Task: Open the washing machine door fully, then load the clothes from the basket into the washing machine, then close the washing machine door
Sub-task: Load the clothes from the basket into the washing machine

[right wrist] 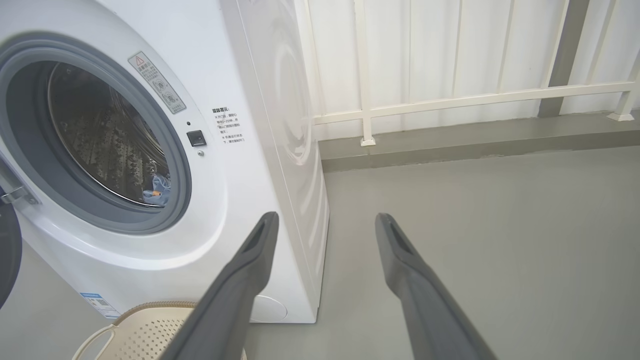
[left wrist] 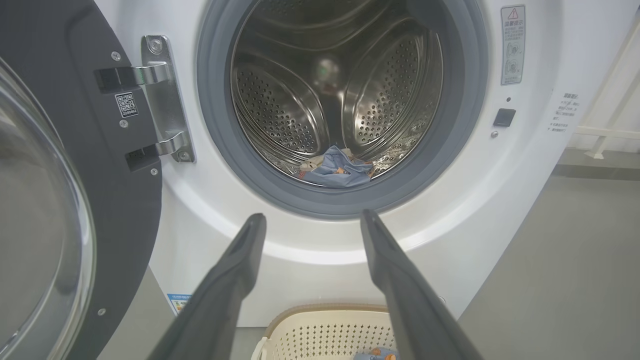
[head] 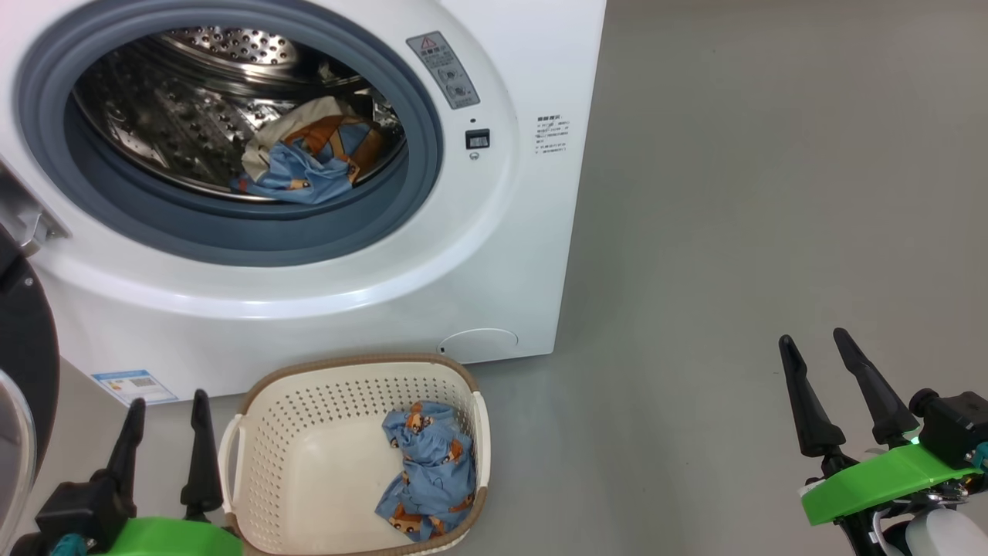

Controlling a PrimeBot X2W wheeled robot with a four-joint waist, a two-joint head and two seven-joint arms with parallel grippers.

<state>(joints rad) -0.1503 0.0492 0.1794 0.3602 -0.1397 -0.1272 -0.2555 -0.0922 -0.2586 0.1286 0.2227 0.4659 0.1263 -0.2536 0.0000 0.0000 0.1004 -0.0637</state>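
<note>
The white washing machine (head: 494,232) stands with its door (left wrist: 75,200) swung wide to the left on steel hinges. In the steel drum lie blue bear-print and cream clothes (head: 312,158), seen also as a blue bundle (left wrist: 337,170) in the left wrist view. The cream basket (head: 278,432) sits on the floor before the machine with one blue bear-print garment (head: 428,471) in its right half. My left gripper (head: 168,401) is open and empty, just left of the basket. My right gripper (head: 814,344) is open and empty, over the bare floor far to the right.
Grey floor (head: 733,193) stretches right of the machine. A white railing (right wrist: 450,100) and panelled wall run behind it. A small blue label (head: 135,386) sits low on the machine's front, near the door's black rim (head: 31,347).
</note>
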